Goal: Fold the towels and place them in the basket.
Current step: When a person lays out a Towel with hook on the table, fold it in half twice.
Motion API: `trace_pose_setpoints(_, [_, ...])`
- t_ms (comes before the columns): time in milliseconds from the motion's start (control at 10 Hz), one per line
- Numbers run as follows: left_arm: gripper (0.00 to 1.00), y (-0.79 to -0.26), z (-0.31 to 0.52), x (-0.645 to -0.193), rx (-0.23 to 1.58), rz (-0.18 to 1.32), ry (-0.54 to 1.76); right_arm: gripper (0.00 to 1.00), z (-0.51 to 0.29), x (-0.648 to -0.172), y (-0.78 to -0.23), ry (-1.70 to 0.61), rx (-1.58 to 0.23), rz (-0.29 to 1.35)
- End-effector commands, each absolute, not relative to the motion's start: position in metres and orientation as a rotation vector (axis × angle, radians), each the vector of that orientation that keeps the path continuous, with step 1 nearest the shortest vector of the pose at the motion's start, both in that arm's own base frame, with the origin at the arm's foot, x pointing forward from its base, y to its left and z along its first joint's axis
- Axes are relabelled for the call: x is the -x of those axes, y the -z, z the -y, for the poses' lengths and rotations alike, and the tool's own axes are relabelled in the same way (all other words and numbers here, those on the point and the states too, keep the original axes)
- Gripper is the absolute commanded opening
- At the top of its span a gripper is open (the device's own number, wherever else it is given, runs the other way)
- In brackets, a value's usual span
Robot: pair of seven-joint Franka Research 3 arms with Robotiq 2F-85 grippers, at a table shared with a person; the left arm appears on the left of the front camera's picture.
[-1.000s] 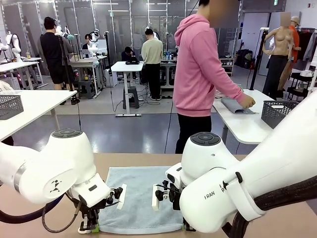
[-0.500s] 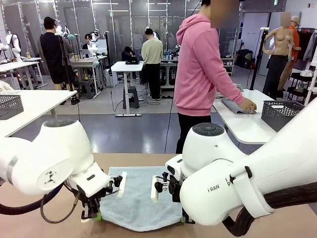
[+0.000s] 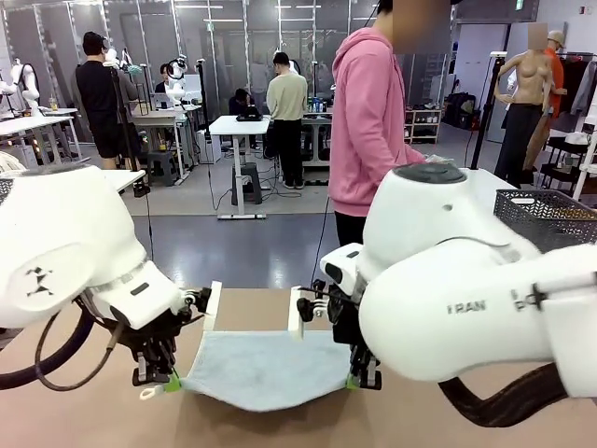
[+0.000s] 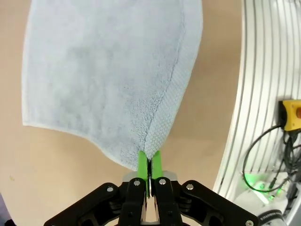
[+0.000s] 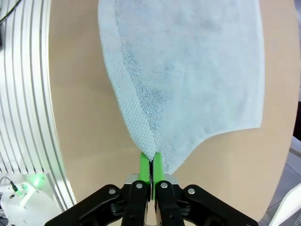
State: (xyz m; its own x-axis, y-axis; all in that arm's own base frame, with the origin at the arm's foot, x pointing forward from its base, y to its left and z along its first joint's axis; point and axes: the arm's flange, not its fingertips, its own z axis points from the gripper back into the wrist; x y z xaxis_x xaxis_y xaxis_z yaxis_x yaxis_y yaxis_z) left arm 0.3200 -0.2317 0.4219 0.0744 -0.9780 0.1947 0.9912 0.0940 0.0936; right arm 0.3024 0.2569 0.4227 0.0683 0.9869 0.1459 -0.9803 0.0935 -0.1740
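Right, fold step: left gripper (image 3: 169,380) and right gripper (image 3: 361,380) are each pinched tight on a near corner of the pale blue towel (image 3: 266,366). Near edge is off the tan table (image 3: 250,302) and sags between them; far part lies flat. Next, I'd say: carry both corners forward evenly (keep tension). Mesh basket (image 3: 548,213) sits far right, well apart.

This is a robotics lab in an open hall. A white left arm (image 3: 65,247) and right arm (image 3: 466,299) reach over a near wooden bench (image 3: 252,308). Beside it stands a ribbed aluminium frame (image 4: 263,94) with a yellow switch box (image 4: 292,114) and loose cables (image 4: 263,155). Farther off, white benches (image 3: 238,126) stand on a grey floor (image 3: 252,247), with people (image 3: 285,103) working at them before glass partitions (image 3: 224,47). A mesh basket (image 3: 550,215) sits at the right.
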Motion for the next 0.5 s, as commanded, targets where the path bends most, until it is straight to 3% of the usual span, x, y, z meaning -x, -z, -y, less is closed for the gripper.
trace_pose_setpoints(0, [0.00, -0.402, 0.200, -0.279, 0.062, 0.239, 1.505, 0.00, -0.248, -0.307, -0.420, -1.504, 0.026, 0.240])
trace_pose_setpoints(100, [0.00, -0.422, 0.232, -0.320, 0.069, 0.229, 1.479, 0.00, -0.257, -0.302, -0.423, -1.482, 0.032, 0.250])
trace_pose_setpoints(400, [0.00, -0.422, 0.232, -0.320, 0.069, 0.229, 1.479, 0.00, -0.257, -0.302, -0.423, -1.482, 0.032, 0.250])
